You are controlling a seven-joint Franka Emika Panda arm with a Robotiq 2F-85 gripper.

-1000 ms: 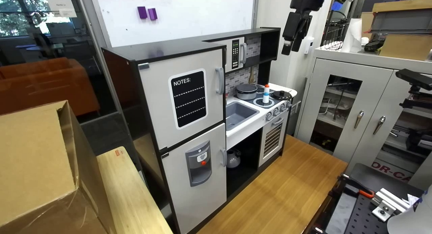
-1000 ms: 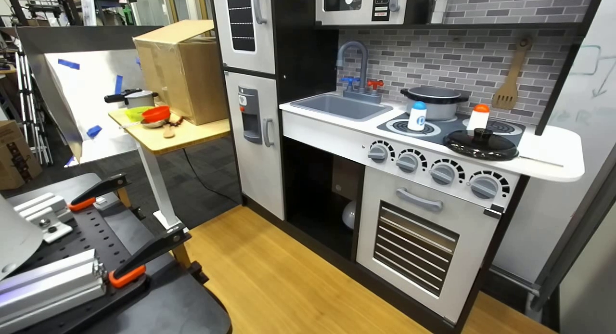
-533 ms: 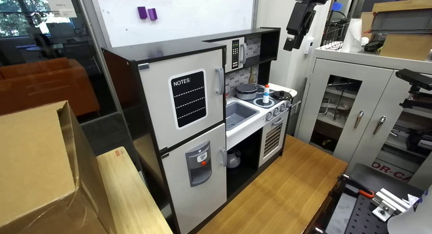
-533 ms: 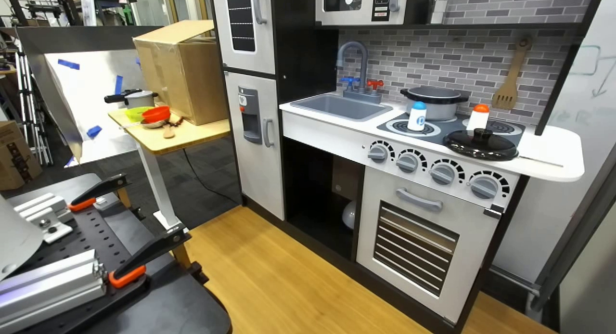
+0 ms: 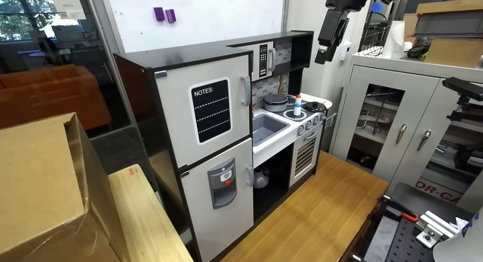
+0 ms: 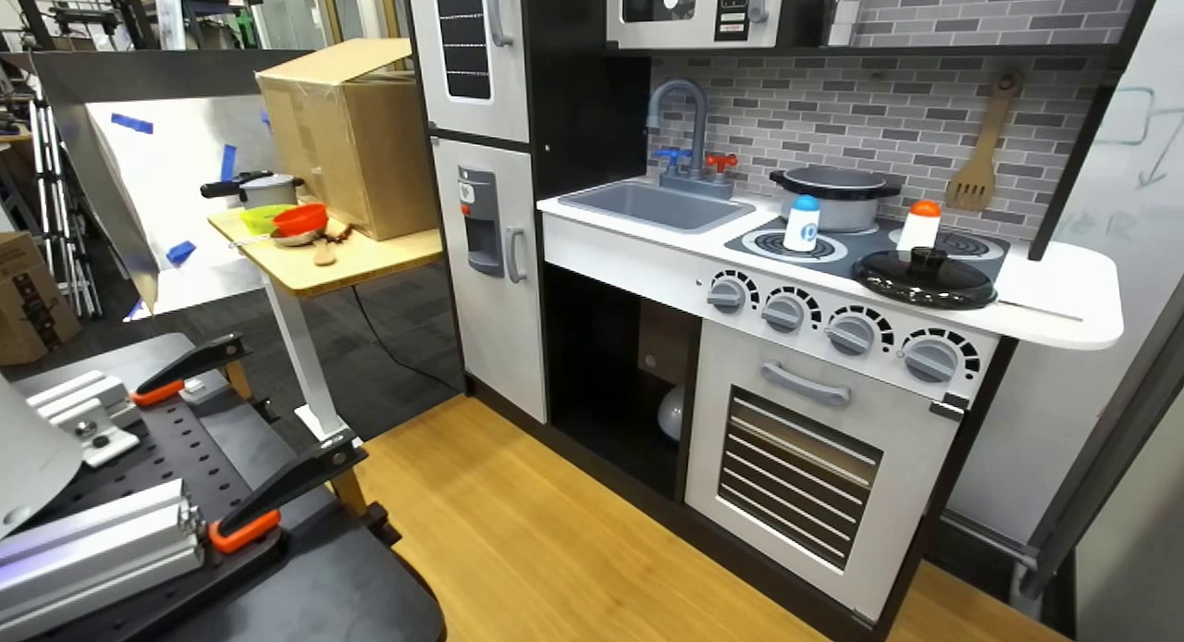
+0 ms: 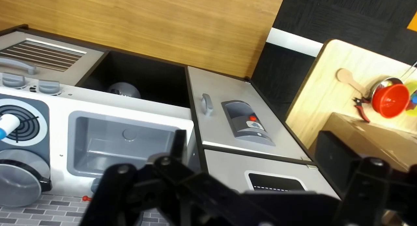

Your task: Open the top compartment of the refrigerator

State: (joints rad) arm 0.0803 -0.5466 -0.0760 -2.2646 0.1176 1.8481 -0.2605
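The refrigerator (image 5: 194, 216) is the tall black unit with two white doors, seen in both exterior views (image 6: 499, 337). Its top compartment (image 5: 209, 111) is the upper white door with the black "NOTES" panel. That door is shut, with a grey vertical handle (image 5: 246, 90) on its free edge. The door's top is cut off in an exterior view (image 6: 467, 59). In the wrist view, part of the door (image 7: 224, 162) shows; its handle is hidden behind the gripper. My gripper (image 5: 325, 56) is up in the air, apart from the fridge. In the wrist view its fingers (image 7: 255, 151) are wide apart and empty.
The sink (image 5: 268, 130), stove with pot (image 5: 276, 102) and microwave (image 5: 263, 61) adjoin the fridge. A cardboard box (image 5: 41, 171) stands on a wooden table beside the fridge. A grey metal cabinet (image 5: 343, 114) stands across from it. Clamps and metal profiles (image 6: 102, 540) lie on the robot's stand.
My gripper has shifted slightly in the air, first up and to the right in an exterior view, then back down and left, turning a little. The fridge doors have not moved.
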